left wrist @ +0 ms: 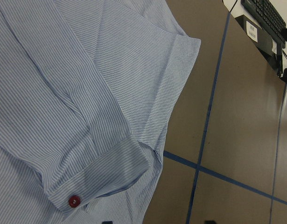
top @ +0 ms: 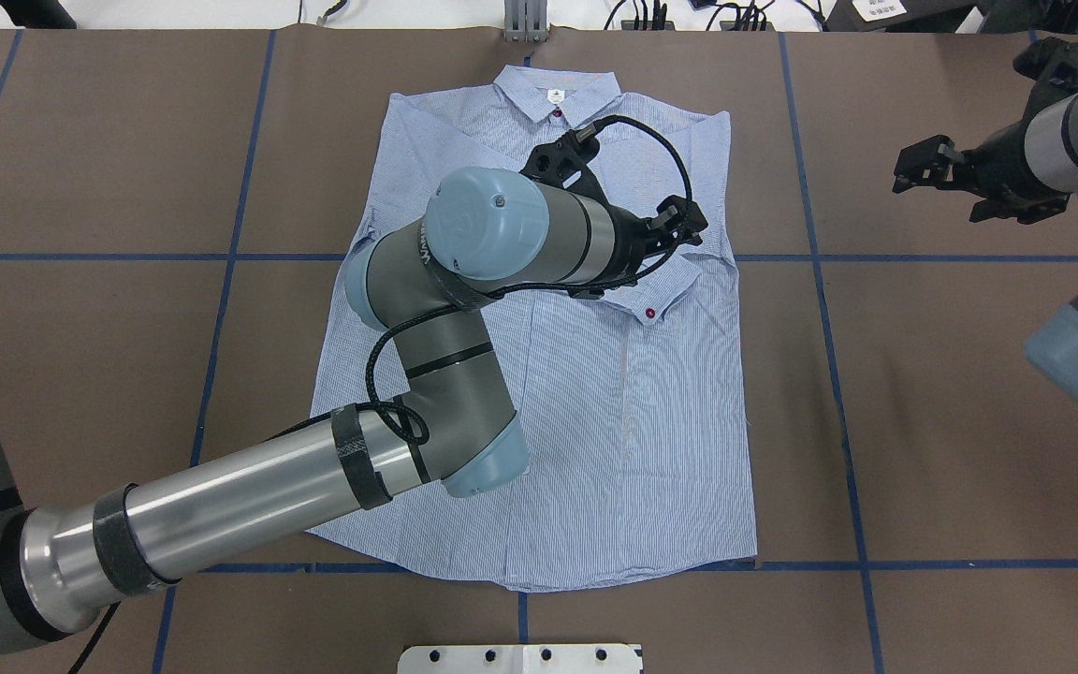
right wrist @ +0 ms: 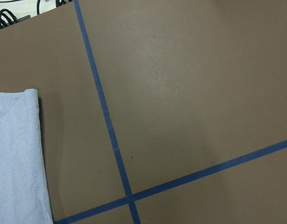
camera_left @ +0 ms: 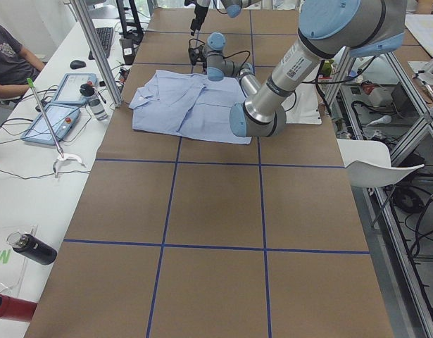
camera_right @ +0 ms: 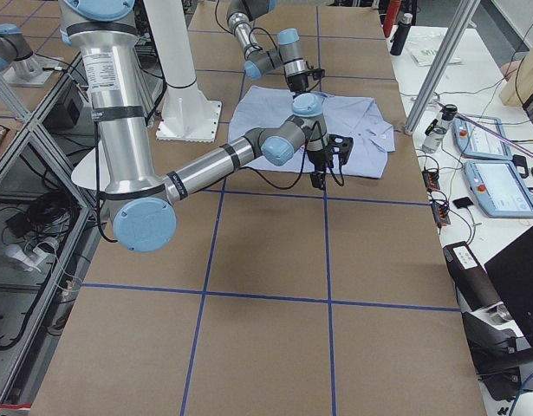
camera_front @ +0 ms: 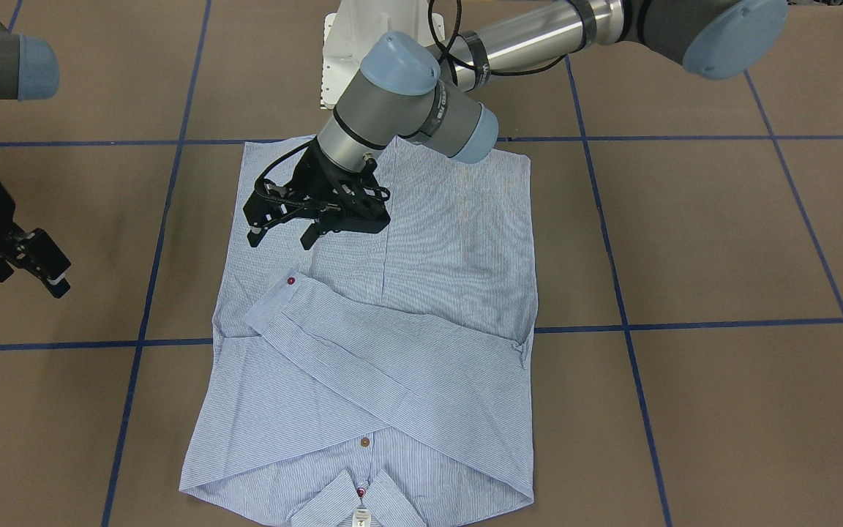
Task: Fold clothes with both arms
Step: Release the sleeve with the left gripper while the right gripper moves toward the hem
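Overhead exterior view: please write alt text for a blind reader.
A light blue striped shirt lies on a brown table, sleeves folded inward. The left end effector hovers open over it; the right end effector hangs apart.

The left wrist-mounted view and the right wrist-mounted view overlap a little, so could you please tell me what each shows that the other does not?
Only the left wrist-mounted view shows the folded-over sleeve cuff with its red button, and what looks like a keyboard beyond the table. The right wrist-mounted view shows just a rounded edge of the garment. Both show the striped shirt, the brown table, crossing blue tape lines and black cables past the table's edge.
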`<state>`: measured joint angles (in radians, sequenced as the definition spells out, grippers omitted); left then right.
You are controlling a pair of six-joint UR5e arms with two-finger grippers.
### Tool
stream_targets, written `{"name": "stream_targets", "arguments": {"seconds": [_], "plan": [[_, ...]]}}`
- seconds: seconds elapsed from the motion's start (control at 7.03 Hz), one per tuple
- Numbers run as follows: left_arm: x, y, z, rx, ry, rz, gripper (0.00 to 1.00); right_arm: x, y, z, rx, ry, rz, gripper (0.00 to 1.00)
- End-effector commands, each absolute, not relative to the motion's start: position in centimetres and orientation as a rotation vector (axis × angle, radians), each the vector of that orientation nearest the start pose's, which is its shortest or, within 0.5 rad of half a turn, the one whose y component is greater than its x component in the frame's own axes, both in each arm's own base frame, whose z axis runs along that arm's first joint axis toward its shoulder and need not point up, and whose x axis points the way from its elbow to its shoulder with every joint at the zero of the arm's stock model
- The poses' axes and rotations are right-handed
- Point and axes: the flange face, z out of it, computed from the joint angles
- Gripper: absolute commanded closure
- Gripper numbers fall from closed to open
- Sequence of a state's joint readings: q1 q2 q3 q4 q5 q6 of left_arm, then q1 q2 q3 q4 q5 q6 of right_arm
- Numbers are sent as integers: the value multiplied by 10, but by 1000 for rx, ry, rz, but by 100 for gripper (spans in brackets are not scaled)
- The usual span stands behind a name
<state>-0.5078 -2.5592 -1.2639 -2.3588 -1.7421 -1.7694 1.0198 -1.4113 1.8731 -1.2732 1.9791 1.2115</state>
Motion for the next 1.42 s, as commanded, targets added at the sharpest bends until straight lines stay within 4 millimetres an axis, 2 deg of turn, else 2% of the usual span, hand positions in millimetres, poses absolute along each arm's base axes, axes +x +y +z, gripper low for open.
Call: {"name": "stream_targets", "arguments": {"seconds": [0.0, 0.14, 0.28, 0.43, 0.57, 0.71, 0.85, 1.0, 1.14, 1.28], "plan": [[603, -471, 57, 94, 1497, -440, 11, -209, -508, 393, 176, -859, 472, 0], [579, -460, 86, 101, 1500, -435, 14, -235, -490, 379, 133, -892, 489, 0], [543, -447, 124, 177, 1479, -367, 14, -267, -467, 363, 89, -932, 507, 0], [514, -444, 149, 251, 1434, -298, 14, -305, -438, 347, 90, -952, 533, 0], [492, -456, 174, 265, 1401, -252, 14, -345, -402, 336, 100, -957, 575, 0], [468, -460, 201, 267, 1377, -215, 14, -381, -357, 332, 63, -968, 632, 0], [448, -463, 217, 305, 1357, -183, 15, -425, -307, 333, 84, -964, 683, 1], [447, -465, 220, 307, 1352, -183, 15, -446, -273, 335, 42, -969, 721, 1], [447, -465, 221, 307, 1352, -183, 15, -459, -242, 345, 12, -953, 716, 2], [446, -464, 221, 306, 1353, -186, 14, -463, -234, 349, 11, -942, 698, 8]]}}
